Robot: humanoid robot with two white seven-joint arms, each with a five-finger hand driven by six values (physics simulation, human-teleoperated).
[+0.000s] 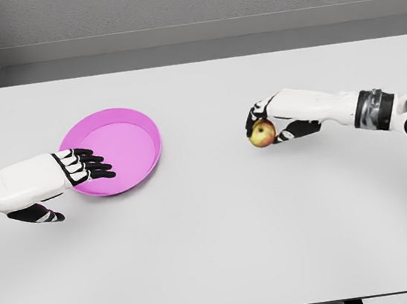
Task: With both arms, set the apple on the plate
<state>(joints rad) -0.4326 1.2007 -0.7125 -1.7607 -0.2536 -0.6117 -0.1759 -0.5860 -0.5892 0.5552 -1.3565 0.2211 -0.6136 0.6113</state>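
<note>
— Where's your apple (262, 134) right now?

— You've got it in the right hand (263, 125), on the right half of the tabletop (221, 232), about midway between the far and near edges. The fingers curl over its top and far side, the thumb is under its right flank, and the yellow-red skin shows between them. Whether it's touching the surface or held just off it, you can't tell from the head view.

— And the surface, the room?

— A plain pale grey tabletop filling most of your view, with a grey wall (191, 0) behind its far edge and a strip of floor between them.

— The left hand (78, 168)?

— Yours comes in from the left edge, palm down, fingers stretched out straight and close together, gripping nothing. The fingertips lie over the near-left rim of the plate (124, 144); the thumb hangs lower, toward the near edge.

— What's in the plate?

— Nothing you can see. It's a shallow magenta dish on the left half of the tabletop, well apart from the apple, with bare surface between the two.
</note>
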